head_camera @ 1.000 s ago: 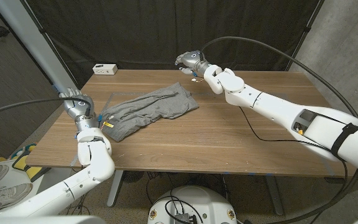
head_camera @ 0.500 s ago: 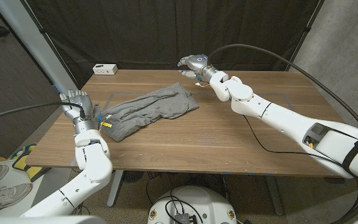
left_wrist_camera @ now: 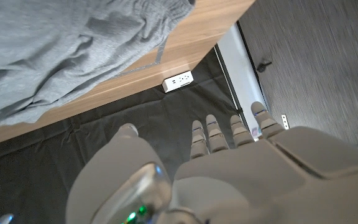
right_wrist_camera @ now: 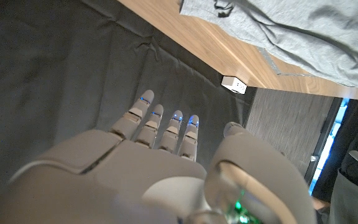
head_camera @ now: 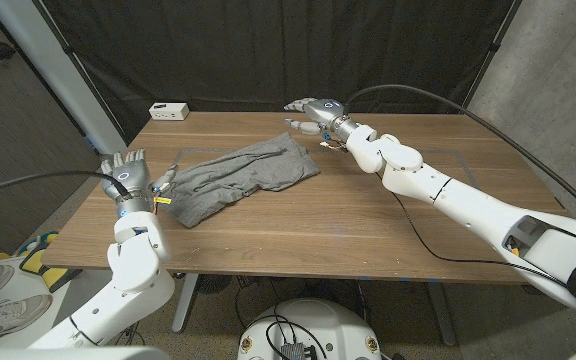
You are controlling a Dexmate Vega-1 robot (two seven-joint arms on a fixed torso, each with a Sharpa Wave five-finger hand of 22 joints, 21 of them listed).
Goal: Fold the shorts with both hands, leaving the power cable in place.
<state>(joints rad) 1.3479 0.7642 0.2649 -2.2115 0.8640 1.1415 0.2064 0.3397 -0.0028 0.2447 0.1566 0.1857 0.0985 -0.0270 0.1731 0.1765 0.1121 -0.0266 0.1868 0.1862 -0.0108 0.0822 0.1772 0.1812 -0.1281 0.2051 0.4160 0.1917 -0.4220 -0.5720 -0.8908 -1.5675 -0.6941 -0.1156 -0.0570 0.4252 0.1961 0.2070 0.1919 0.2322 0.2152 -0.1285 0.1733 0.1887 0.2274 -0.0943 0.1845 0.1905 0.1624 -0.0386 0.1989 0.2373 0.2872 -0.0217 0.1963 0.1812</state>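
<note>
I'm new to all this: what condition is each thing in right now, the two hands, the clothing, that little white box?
Left hand: open, fingers apart, holding nothing, beside the shorts' near-left end.
Right hand: open, empty, near the table's far edge.
Grey shorts: lying rumpled on the wooden table, held by neither hand.
White power strip: resting at the far-left corner.

One pair of grey shorts (head_camera: 245, 175), one white power strip (head_camera: 169, 110), two hands, one table (head_camera: 368, 215).
</note>
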